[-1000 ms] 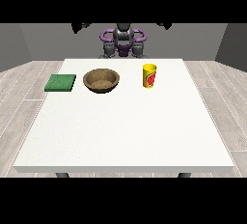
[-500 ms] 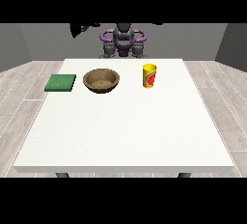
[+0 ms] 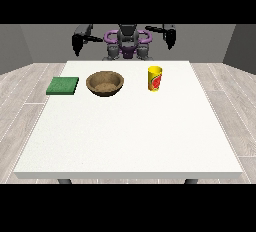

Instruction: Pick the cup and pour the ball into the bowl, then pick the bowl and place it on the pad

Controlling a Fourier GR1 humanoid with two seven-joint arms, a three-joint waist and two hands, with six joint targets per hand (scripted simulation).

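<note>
A: Progress?
B: Nothing done yet, by the look of it. Yellow cup (image 3: pixel 155 78) stands upright on the white table (image 3: pixel 130 136), upper right of centre, untouched. Brown bowl (image 3: pixel 105 83) sits upper centre-left, well apart from the cup, not on the green pad (image 3: pixel 63 85) at its left.
A: Hands?
B: Both raised at the frame's top, holding nothing. Hand at the view's left (image 3: pixel 77 42) and hand at the view's right (image 3: pixel 170 38): can't tell how the fingers lie.
A: Ball?
B: Not visible; cup's inside is hidden.
A: Left?
B: Everything: grasp, pour, move bowl.
</note>
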